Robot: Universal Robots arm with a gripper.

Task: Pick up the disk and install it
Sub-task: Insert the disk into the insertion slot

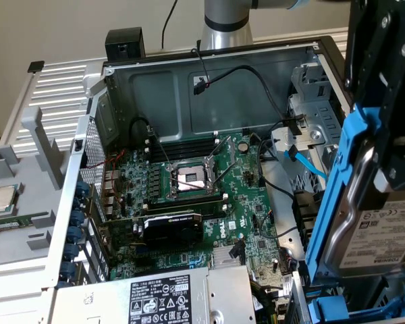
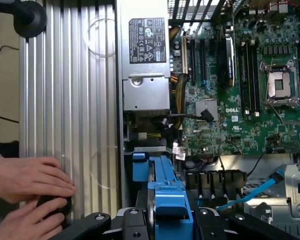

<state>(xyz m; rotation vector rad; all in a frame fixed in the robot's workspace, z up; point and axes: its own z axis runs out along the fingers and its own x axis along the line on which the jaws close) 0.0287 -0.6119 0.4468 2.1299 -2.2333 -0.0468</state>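
My gripper (image 1: 383, 138) is clamped on the disk (image 1: 385, 236), its black fingers (image 2: 135, 221) pressing on either side of the blue carrier frame (image 1: 334, 196) that the drive is clipped into. The disk hangs on edge below the wrist, white label facing outward, at the exterior view's right and in the air over the open computer case (image 1: 209, 57). I judge the pick-up done and the install step in hand, with the drive lifted and not yet seated anywhere. It sits directly under the gripper, touching both fingers, and just above the blue-railed bay (image 1: 351, 310) at that near corner of the case. The metal drive cage (image 1: 310, 115) and a loose blue cable (image 1: 304, 162) lie beside it, towards the motherboard (image 1: 189, 196). As I read it, seating the drive calls for squaring the carrier with the bay rails and keeping clear of that cable. In the wrist view a person's hands (image 2: 25, 180) rest on the ribbed side panel (image 2: 70, 100), well apart from the drive, so I'd mind them.
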